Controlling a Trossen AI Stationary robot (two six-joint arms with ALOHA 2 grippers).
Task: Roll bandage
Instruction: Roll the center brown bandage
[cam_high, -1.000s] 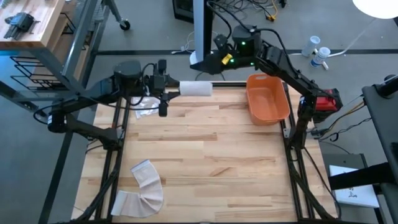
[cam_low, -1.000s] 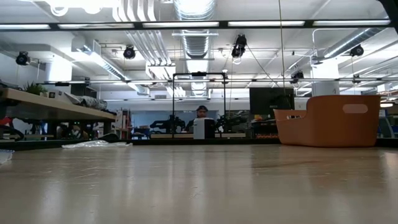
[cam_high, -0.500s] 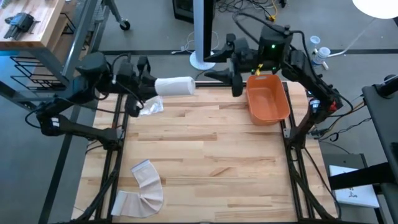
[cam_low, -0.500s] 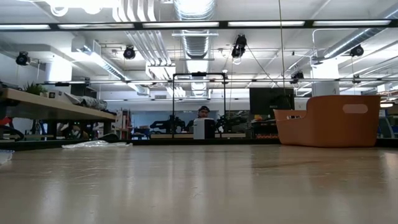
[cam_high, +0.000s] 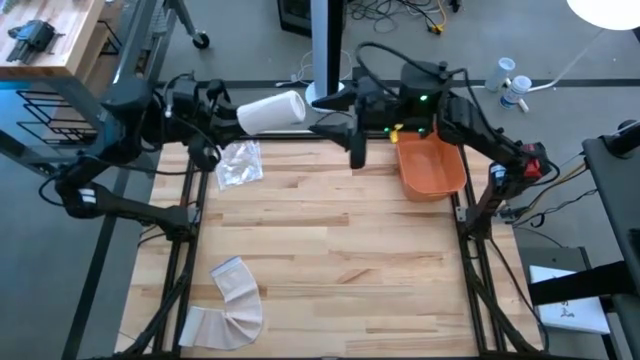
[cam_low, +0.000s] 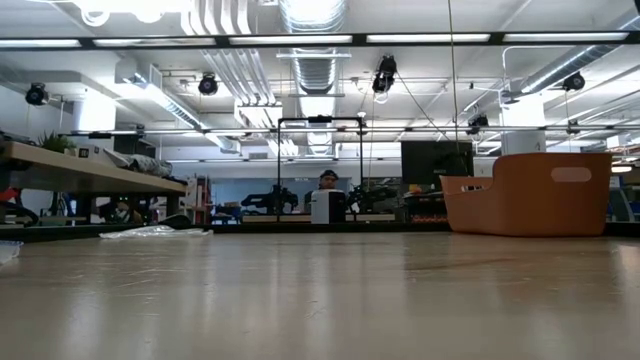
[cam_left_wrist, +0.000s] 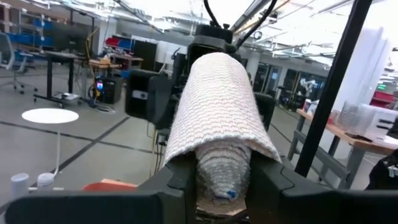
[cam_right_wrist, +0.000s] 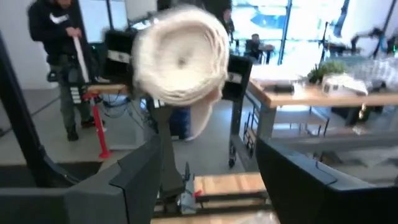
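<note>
Holding: left gripper (cam_high: 222, 121) clamped on bandage roll (cam_high: 271, 111), up high;
Right gripper (cam_high: 340, 125): fingers spread wide, empty, just past roll's free end

A white, finely ribbed bandage roll (cam_high: 272, 110) stands out against two dark robot arms above a pale, striped wooden table (cam_high: 330, 270). An orange bin (cam_high: 430, 165) sits at the far edge, well away from a crinkled clear wrapper (cam_high: 238, 163) and white bandage strips (cam_high: 232, 300).
</note>
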